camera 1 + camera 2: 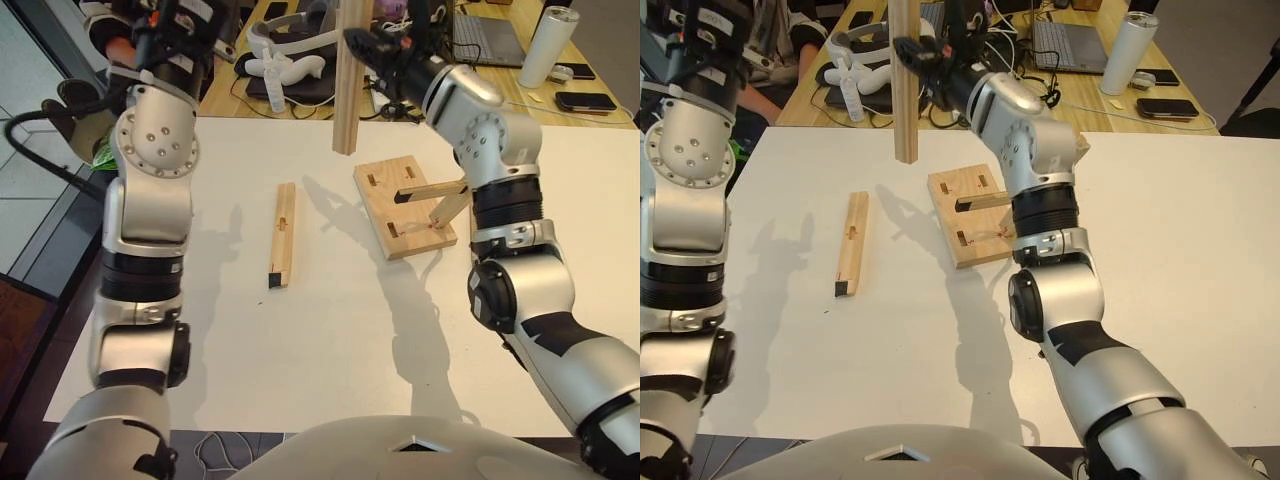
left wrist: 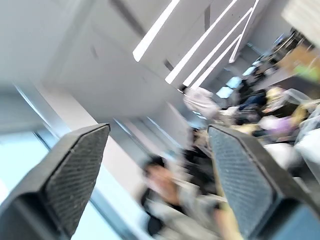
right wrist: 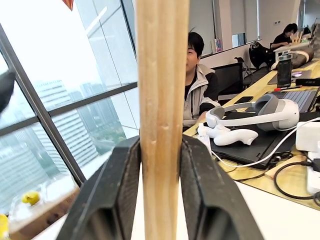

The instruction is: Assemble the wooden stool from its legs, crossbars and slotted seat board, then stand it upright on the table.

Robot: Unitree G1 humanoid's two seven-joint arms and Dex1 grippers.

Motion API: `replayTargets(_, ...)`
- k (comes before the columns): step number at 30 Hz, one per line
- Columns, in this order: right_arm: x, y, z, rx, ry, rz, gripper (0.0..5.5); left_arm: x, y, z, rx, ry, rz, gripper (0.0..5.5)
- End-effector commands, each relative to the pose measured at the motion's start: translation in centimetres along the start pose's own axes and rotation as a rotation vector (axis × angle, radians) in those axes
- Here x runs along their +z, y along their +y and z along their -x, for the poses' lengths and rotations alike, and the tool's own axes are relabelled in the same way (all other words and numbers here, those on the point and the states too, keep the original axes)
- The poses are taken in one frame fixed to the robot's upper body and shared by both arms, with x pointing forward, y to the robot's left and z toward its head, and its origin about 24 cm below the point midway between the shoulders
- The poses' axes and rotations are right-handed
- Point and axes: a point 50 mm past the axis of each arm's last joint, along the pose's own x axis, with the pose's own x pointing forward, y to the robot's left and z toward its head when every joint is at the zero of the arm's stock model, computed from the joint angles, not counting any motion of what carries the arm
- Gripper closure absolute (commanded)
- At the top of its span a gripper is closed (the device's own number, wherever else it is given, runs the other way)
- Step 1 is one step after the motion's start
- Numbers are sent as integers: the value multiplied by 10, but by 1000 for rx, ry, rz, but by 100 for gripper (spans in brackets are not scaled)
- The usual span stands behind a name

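Stool leg (image 1: 346, 90) raised near seat board (image 1: 380, 205)
Clamped by right gripper (image 1: 362, 42); left gripper (image 2: 157, 132) spread, empty. It could be jammed if lowered off-slot.

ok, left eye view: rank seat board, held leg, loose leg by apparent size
1. seat board
2. held leg
3. loose leg
Held leg sits nearer the camera, so 2 versus 3 is unsure.

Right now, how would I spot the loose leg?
On the white table, left of the slotted board, a slim leg lies flat. Unlike the upright leg in the right gripper, nothing holds it, and its near end is black.
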Motion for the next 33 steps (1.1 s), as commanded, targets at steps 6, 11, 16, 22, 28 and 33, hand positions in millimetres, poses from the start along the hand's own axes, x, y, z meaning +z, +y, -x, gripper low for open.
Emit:
replayTargets(6,58,26,1,203,-69,-425,450,6,-34,30,-35,-544,-405,188)
replayTargets(11,59,32,15,323,25,-529,450,-2,-42,26,-76,-651,-423,188)
replayTargets(16,51,31,33,331,118,-402,450,-19,-34,19,-91,-646,-468,188)
replayTargets(22,52,36,43,372,150,-377,450,-33,-31,22,-129,-644,-519,188)
replayTargets(28,38,32,38,340,164,-445,450,5,-29,11,-41,-762,-447,188)
replayTargets(33,34,34,32,332,158,-471,450,42,-29,14,3,-851,-325,188)
